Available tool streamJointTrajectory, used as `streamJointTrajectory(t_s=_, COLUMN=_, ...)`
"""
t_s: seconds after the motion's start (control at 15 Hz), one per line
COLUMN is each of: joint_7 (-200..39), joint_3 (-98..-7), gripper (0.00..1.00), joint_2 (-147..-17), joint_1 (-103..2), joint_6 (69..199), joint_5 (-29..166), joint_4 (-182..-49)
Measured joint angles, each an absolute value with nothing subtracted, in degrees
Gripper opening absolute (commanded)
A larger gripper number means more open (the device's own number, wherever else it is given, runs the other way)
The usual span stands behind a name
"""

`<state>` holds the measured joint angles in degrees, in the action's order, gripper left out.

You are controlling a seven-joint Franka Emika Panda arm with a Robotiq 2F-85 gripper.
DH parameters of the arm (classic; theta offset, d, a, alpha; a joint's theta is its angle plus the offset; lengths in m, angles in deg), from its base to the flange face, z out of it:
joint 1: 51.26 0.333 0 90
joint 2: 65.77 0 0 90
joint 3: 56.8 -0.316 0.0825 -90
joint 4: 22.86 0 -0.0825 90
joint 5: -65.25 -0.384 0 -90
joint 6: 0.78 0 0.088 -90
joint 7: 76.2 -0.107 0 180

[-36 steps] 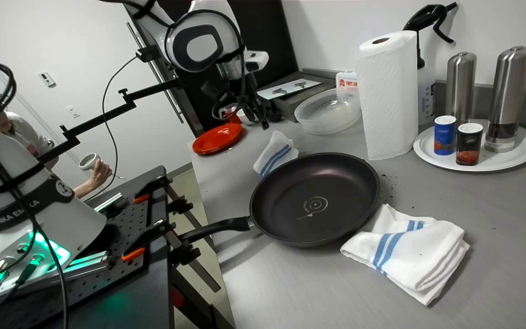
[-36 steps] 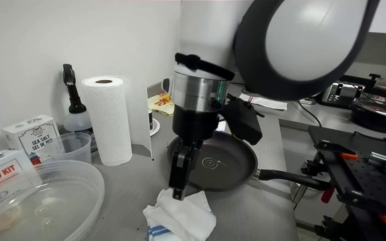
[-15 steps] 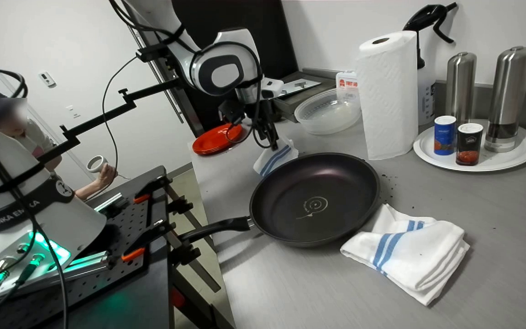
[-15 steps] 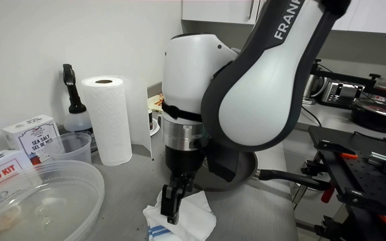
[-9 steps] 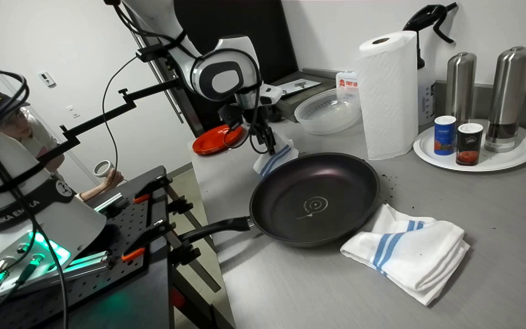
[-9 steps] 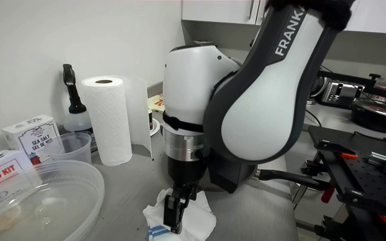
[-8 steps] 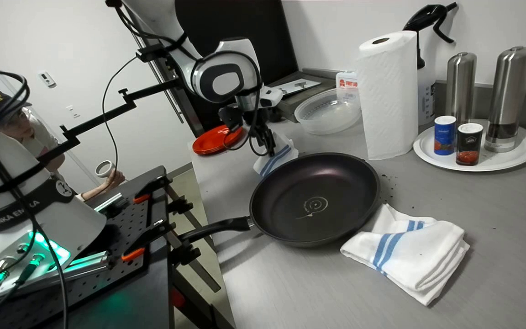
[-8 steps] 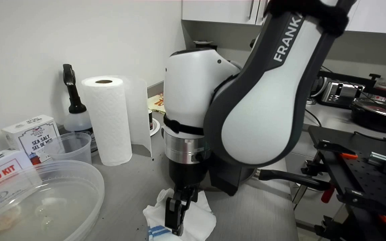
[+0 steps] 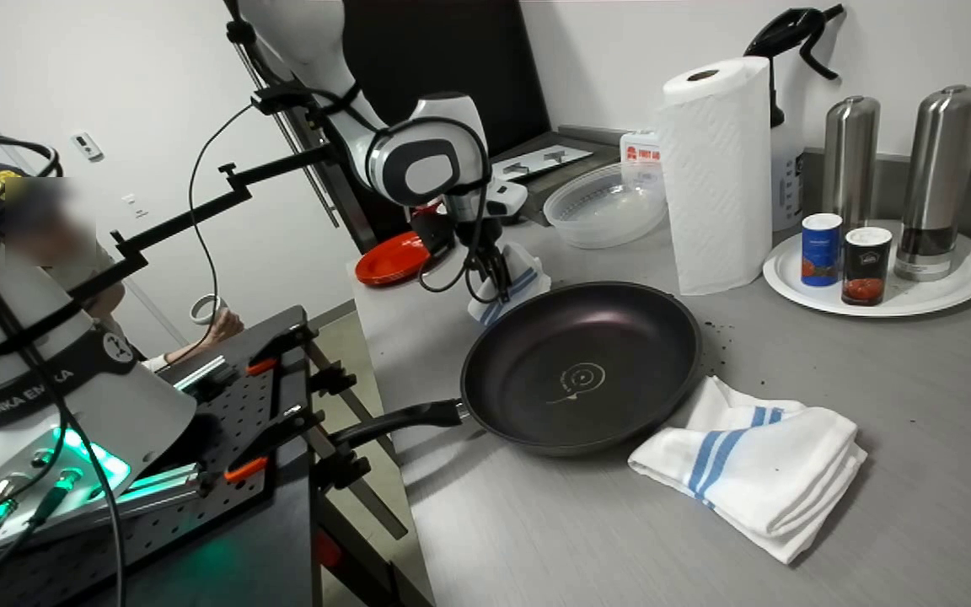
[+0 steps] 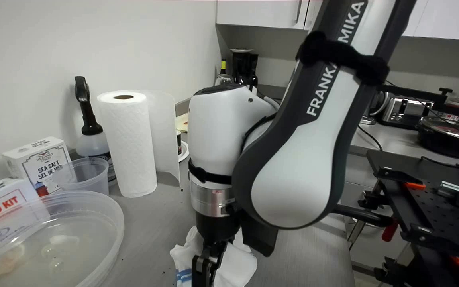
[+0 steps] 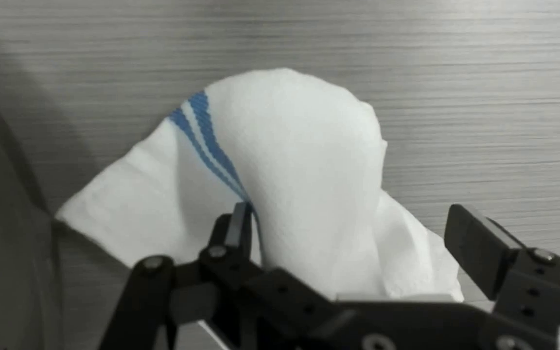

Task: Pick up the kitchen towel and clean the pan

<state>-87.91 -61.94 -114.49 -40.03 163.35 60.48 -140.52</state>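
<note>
Towel (image 11: pixel 309 160) beneath spread tool (image 11: pixel 348 211); pan (image 9: pixel 620 341) just beside, plastic tub (image 9: pixel 593 229) near.

In an exterior view, the arm (image 10: pixel 293 183) blocks most of the pan (image 10: pixel 363 215); the bottom edge crops the gripper (image 10: pixel 204 272) and towel (image 10: pixel 236 264). I can't make out the person's face (image 9: pixel 49 223); it's a blur.

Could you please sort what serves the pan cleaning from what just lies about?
Job:
black claw
white blue-striped cloth towel beneath it
round black pan

Lying about:
white paper roll
clear round plastic tub
folded white striped towel, probably spare
</note>
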Motion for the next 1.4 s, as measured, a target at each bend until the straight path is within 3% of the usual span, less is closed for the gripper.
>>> streamJointTrajectory(t_s=0.07, joint_7=-88.1, joint_3=-61.9, gripper=1.00, joint_2=-115.1, joint_1=-39.8, joint_6=163.4, joint_5=60.5, joint_4=-139.9)
streamJointTrajectory(t_s=0.13, joint_7=-88.2, joint_3=-61.9, gripper=0.75, joint_2=-115.7, joint_1=-39.6, joint_6=163.4, joint_5=60.5, joint_4=-139.3)
streamJointTrajectory(t_s=0.27, joint_7=-88.2, joint_3=-61.9, gripper=0.67, joint_2=-116.7, joint_1=-39.2, joint_6=163.3, joint_5=60.5, joint_4=-138.4)
streamJointTrajectory(t_s=0.67, joint_7=-88.3, joint_3=-61.8, gripper=0.19, joint_2=-117.9, joint_1=-38.9, joint_6=163.3, joint_5=60.5, joint_4=-136.5)
streamJointTrajectory(t_s=0.87, joint_7=-88.3, joint_3=-61.8, gripper=0.02, joint_2=-117.9, joint_1=-38.8, joint_6=163.2, joint_5=60.5, joint_4=-135.8)
streamJointTrajectory(t_s=1.4, joint_7=-88.3, joint_3=-61.7, gripper=0.04, joint_2=-115.6, joint_1=-37.9, joint_6=160.8, joint_5=60.5, joint_4=-136.1)
